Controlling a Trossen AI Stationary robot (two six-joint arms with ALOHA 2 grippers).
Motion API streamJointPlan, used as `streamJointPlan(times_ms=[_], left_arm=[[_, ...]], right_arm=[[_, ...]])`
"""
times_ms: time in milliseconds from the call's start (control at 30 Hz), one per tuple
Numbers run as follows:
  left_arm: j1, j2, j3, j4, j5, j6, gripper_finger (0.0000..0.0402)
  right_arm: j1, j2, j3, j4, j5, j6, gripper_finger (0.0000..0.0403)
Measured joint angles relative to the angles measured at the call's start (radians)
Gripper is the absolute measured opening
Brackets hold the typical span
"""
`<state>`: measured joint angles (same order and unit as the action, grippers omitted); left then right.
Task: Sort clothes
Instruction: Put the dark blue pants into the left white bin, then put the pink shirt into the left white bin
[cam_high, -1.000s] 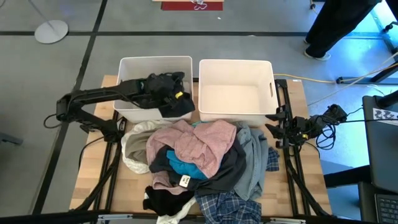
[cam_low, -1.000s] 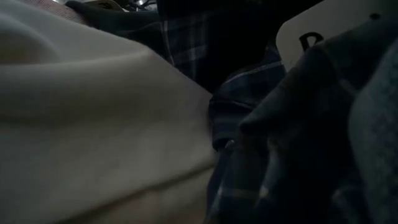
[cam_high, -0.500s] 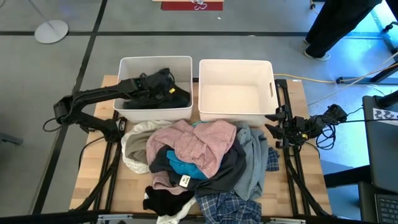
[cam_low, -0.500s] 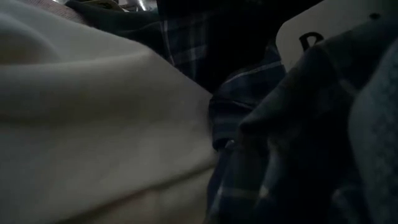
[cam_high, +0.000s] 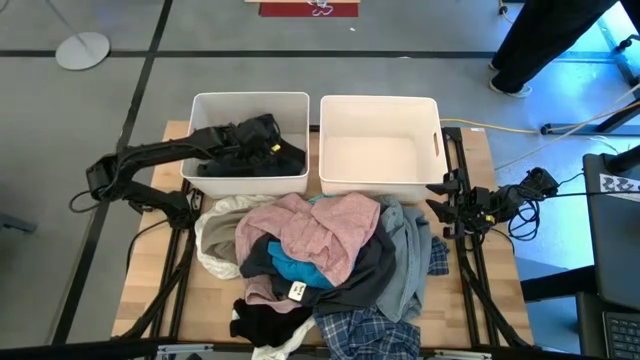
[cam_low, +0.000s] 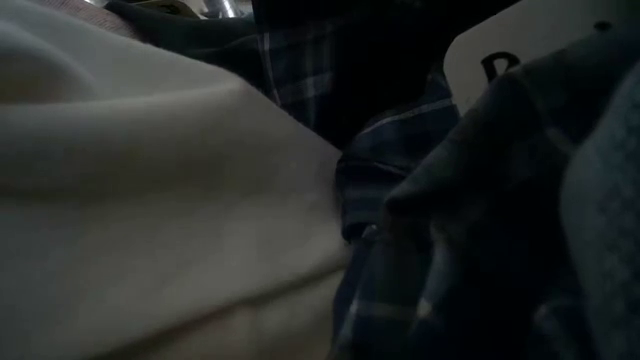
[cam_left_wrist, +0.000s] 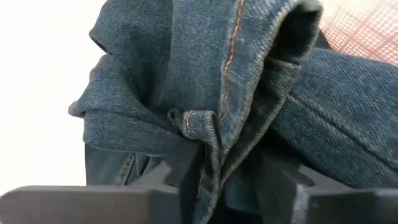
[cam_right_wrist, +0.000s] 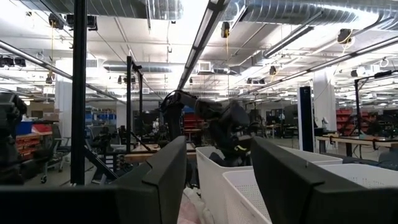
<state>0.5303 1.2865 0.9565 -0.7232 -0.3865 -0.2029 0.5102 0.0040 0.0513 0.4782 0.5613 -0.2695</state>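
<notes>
high view: the left gripper (cam_high: 268, 138) reached over the left bin (cam_high: 200, 105), sitting down among the dark jeans (cam_high: 250, 160) that lay inside it. from the left wrist view the jeans (cam_left_wrist: 249, 93) filled almost everything, a folded seam of dark denim bunched between the two fingers (cam_left_wrist: 180, 174); the fingers stood a little apart with cloth between them, and i could not tell whether they were gripping it or had let it go. the white wall of the bin showed beside the denim.

the right bin (cam_high: 432, 110) stood just beside the left one, with nothing visible in it. the rest of the clothes (cam_high: 320, 260) lay heaped on the table (cam_high: 150, 280) in front of both bins: a pink top (cam_high: 325, 230) on the top of the heap, a teal piece (cam_high: 295, 270) under it, a beige garment (cam_high: 215, 240) on the left side, a grey-blue one (cam_high: 410, 260) on the right, a black one (cam_high: 260, 322) and a plaid shirt (cam_high: 370, 335) at the near edge.

the right gripper (cam_high: 440, 210) waited at the table's right edge, away from the heap. in the right wrist view its fingers (cam_right_wrist: 161, 180) stood apart, holding nothing.

the low view was blocked by pale cloth (cam_low: 150, 200) and plaid fabric (cam_low: 390, 180) pressed close.

a person (cam_high: 550, 40) stood on the floor beyond the table's far right corner.
</notes>
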Motion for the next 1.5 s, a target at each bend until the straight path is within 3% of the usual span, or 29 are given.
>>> streamJointPlan(times_ms=[267,433,600,933,1167,1333,1500], left_arm=[[-0.010,-0.037,0.244,-0.202,0.006,0.001,0.0208],[-0.048,-0.072,0.410,-0.240,0.003,-0.002,0.0209],[-0.144,-0.090,0.496,-0.232,0.003,0.008,0.0203],[-0.482,-0.089,0.530,-0.156,0.000,-0.080,0.0202],[-0.723,-0.082,0.530,-0.156,-0.081,-0.176,0.0202],[-0.867,-0.040,0.521,-0.149,-0.151,-0.224,0.0202],[-0.979,0.051,0.521,-0.147,-0.161,-0.245,0.0202]], right_arm=[[0.000,0.000,0.000,0.000,0.000,0.000,0.0182],[0.000,0.000,0.000,-0.001,0.016,0.000,0.0182],[0.000,0.000,0.000,-0.002,0.016,0.000,0.0182],[0.000,0.000,0.000,-0.006,0.016,0.000,0.0182],[0.000,0.000,0.000,-0.010,0.016,0.001,0.0182],[0.000,0.000,0.000,-0.011,0.014,0.001,0.0182],[0.000,0.000,0.000,-0.017,-0.056,0.003,0.0182]])
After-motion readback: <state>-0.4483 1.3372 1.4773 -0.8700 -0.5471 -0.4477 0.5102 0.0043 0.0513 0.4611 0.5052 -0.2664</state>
